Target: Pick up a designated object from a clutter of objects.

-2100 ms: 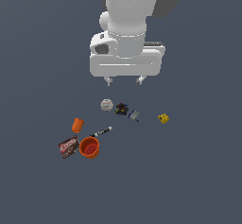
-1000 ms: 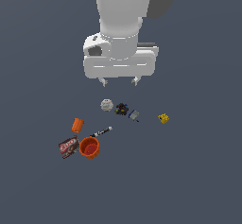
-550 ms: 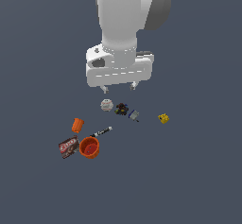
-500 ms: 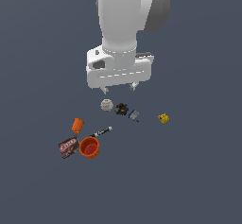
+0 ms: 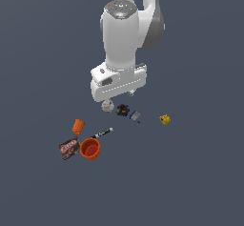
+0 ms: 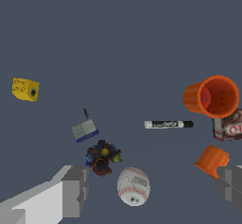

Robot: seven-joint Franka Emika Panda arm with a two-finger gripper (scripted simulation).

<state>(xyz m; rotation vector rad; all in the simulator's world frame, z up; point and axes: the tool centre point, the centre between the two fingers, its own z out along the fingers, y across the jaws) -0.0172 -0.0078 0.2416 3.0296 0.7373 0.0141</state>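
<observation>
Arm: the white arm (image 5: 126,34) reaches down from the top of the exterior view, its hand block low over the row of small things.
Fingers: the fingers (image 6: 151,187) stand spread wide and hold nothing; in the wrist view one grey finger (image 6: 73,190) sits near the dark lump and the other shows only at the picture's edge.
Dark lump: the dark lump (image 6: 102,157) with red, green and blue flecks lies on the worktop (image 5: 190,182), between the white ball (image 6: 133,185) and the grey-blue piece (image 6: 85,130), close to both.
Same lump, exterior view: the lump (image 5: 123,109) lies just below the hand block, with the ball (image 5: 107,106) on the exterior view's left and the grey-blue piece (image 5: 135,117) on its right.
Yellow block: the yellow block (image 5: 165,119) lies apart, further to the exterior view's right.
Marker: the black and white marker (image 5: 102,134) lies flat near the orange bowl (image 5: 89,148).
Cup and box: the orange cup (image 5: 77,126) lies tipped, and the red and dark flat box (image 5: 69,147) lies just beside the bowl.
</observation>
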